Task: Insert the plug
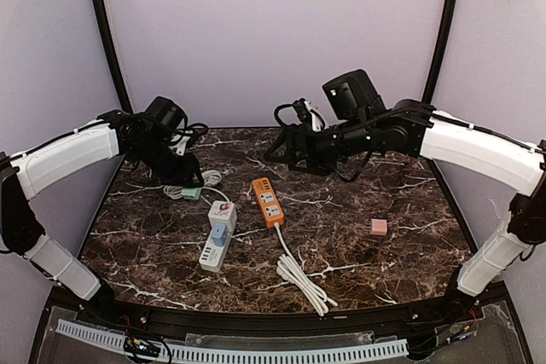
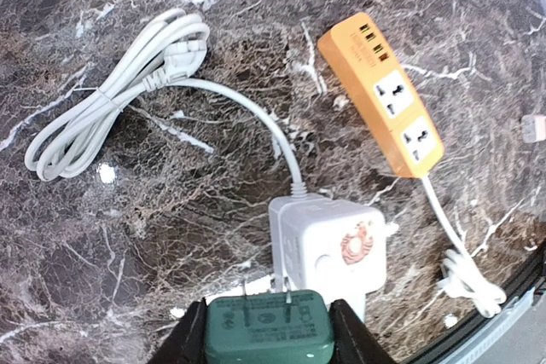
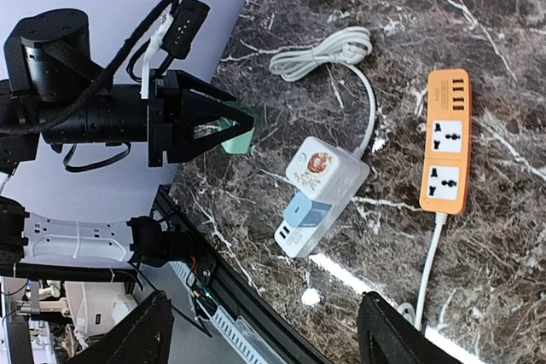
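Observation:
My left gripper [image 2: 266,343] is shut on a green plug [image 2: 266,328] with its two metal prongs pointing away from the wrist. It hovers just short of the white power strip [image 2: 328,245], which has a round red logo on top. In the top view the left gripper [image 1: 186,182] holds the green plug [image 1: 191,193] above the table, left of the white strip [image 1: 219,232]; a blue adapter [image 1: 219,232] sits in that strip. My right gripper [image 3: 273,338] is open and empty, held high over the back of the table [image 1: 292,153].
An orange power strip [image 1: 267,201] lies mid-table, its bundled white cord [image 1: 305,280] trailing toward the front edge. The white strip's coiled cord [image 2: 111,108] lies behind it. A small pink block [image 1: 378,227] sits to the right.

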You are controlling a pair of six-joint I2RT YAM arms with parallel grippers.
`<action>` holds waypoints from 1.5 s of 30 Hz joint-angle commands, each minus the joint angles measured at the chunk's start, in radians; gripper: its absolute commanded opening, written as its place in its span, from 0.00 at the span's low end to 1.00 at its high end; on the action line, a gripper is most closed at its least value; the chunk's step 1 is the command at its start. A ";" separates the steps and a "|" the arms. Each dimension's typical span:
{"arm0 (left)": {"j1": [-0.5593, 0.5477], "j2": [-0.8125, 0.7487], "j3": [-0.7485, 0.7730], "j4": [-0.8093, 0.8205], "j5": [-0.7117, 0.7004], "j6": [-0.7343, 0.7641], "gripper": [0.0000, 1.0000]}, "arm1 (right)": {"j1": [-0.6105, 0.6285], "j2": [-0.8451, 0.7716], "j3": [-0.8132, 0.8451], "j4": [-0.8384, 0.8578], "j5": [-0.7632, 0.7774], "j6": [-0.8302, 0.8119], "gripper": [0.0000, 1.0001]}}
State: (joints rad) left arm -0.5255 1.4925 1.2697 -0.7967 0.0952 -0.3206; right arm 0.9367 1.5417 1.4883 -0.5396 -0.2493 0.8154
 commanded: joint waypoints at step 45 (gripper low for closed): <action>0.005 -0.178 0.128 0.451 0.242 -1.167 0.01 | 0.261 0.216 0.160 0.602 0.623 -0.282 0.67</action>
State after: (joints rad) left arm -0.5255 1.3525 1.4162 -0.4011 0.3309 -1.4055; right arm 1.1851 1.7317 1.5894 0.0204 0.3462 0.5629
